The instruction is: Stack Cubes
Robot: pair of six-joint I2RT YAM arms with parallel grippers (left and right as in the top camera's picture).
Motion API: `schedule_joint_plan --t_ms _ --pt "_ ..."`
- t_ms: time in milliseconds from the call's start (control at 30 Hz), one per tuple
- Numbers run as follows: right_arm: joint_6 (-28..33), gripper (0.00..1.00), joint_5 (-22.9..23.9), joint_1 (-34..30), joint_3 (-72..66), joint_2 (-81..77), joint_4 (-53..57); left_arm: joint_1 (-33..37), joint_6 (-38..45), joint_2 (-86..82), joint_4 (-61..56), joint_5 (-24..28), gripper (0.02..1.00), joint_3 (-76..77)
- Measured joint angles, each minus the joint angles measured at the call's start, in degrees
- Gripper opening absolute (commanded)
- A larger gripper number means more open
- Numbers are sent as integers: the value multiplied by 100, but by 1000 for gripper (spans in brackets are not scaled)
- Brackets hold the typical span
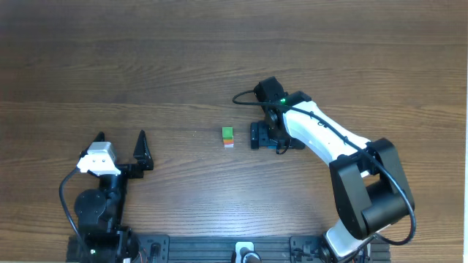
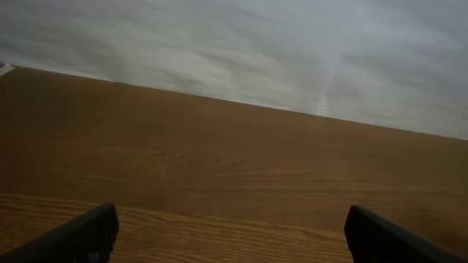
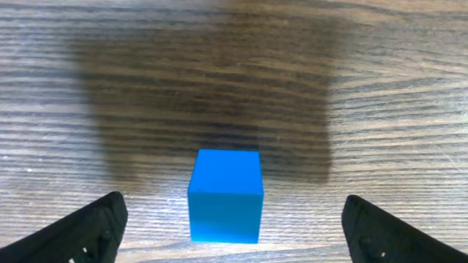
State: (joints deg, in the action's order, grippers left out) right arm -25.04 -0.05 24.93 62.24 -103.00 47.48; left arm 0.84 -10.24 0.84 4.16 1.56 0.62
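Note:
A green cube [image 1: 228,133] sits on top of an orange cube and a pink one [image 1: 229,144], forming a small stack at the middle of the table. Just right of the stack, my right gripper [image 1: 268,139] points down at the wood. Its wrist view shows a blue cube [image 3: 225,195] lying on the table between the spread fingers [image 3: 84,230], and the right gripper [image 3: 234,219] is open around it without touching. My left gripper [image 1: 121,142] rests open near its base at the left, with nothing between its fingers [image 2: 77,237].
The wooden table [image 1: 146,66] stretches bare across the far side and, except for the small stack, between the two arms. The right arm's white link [image 1: 322,131] slants from the gripper back toward its base at the lower right.

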Motion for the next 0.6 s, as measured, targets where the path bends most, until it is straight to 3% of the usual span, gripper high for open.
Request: schedule_joint_plan --t_ms 333,600 --pt "2 680 48 -11 0 -46 -22 0 0 0 0 0 996 0" --pt "4 632 59 -9 0 -46 -72 0 0 0 0 0 1000 0"
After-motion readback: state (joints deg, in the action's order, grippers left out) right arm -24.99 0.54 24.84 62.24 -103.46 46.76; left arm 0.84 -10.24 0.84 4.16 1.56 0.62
